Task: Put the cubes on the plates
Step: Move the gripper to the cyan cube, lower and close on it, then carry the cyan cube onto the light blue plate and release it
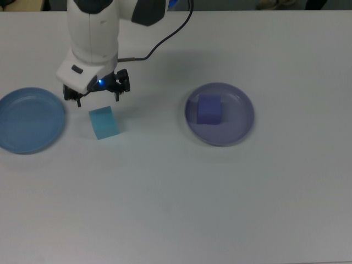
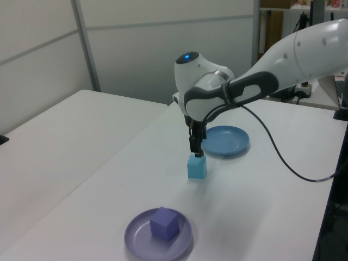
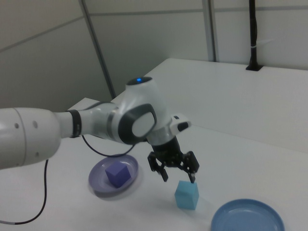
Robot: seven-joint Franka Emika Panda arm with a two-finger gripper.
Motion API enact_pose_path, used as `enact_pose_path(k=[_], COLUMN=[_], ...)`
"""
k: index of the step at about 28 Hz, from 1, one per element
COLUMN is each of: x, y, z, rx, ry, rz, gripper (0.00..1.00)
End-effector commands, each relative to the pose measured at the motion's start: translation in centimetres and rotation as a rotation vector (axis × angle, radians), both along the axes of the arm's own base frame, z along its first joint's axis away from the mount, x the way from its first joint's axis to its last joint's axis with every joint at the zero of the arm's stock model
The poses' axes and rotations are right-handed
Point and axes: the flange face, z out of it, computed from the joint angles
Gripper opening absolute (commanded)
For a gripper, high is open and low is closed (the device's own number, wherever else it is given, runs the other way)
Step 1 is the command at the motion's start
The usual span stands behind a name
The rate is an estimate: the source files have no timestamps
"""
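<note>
White tabletop (image 1: 165,209) all round. My cyan cube (image 1: 104,122) sits at three o'clock of the blue plate (image 1: 27,120), apart from it; the violet cube (image 1: 209,109) rests on the lavender plate (image 1: 220,114). My claw (image 1: 94,94) hovers spread and empty at the cyan cube's twelve o'clock; I should centre, match its skew, then descend.

My white table (image 1: 176,198) fills the top view edge to edge, matte and evenly lit. In the left view a second white table (image 2: 49,147) stands beside mine, a narrow seam between them. Behind both run pale grey wall panels (image 2: 163,49) joined by metal strips. In the right view a black post (image 3: 252,36) rises at the far table's (image 3: 231,91) back edge.
</note>
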Motion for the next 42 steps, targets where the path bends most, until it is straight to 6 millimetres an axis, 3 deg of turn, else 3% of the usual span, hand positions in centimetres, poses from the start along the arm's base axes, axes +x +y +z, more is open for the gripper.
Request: enact_pose_path(k=[1,3,10,11,12,13,17,18,25,26,31,32,37,42], x=[0.6,0.7,0.4,0.4,0.4,0.5,0.8,0.9,1.3,1.0,-0.5,-1.1,-2.8,-3.4], y=[-0.3,-1.0,-2.1,-2.4,-2.5,-2.4,-2.5,-2.5,-2.7,-3.5,-7.6,-9.9,-14.8,-17.9], z=[-3.7,-5.2,-7.1,-7.1,-7.0,-6.9,-6.5,-6.4,-4.3,-2.4,1.6,2.4,2.1,-1.0], rx=[0.014,0.015,0.023,0.031,0.053,0.065,0.117,0.128,0.188,0.198,0.233,0.234,0.215,0.194], ry=[0.013,0.027,0.054,0.053,0.046,0.043,0.019,0.004,-0.077,-0.103,-0.129,-0.135,-0.107,-0.069], rz=[0.052,0.049,0.027,0.017,-0.002,-0.01,-0.051,-0.063,-0.12,-0.138,-0.231,-0.273,-0.351,-0.416], gripper=[1.0,1.0,0.98,0.88,0.61,0.48,0.13,0.1,0.03,0.03,0.05,0.05,0.05,0.07])
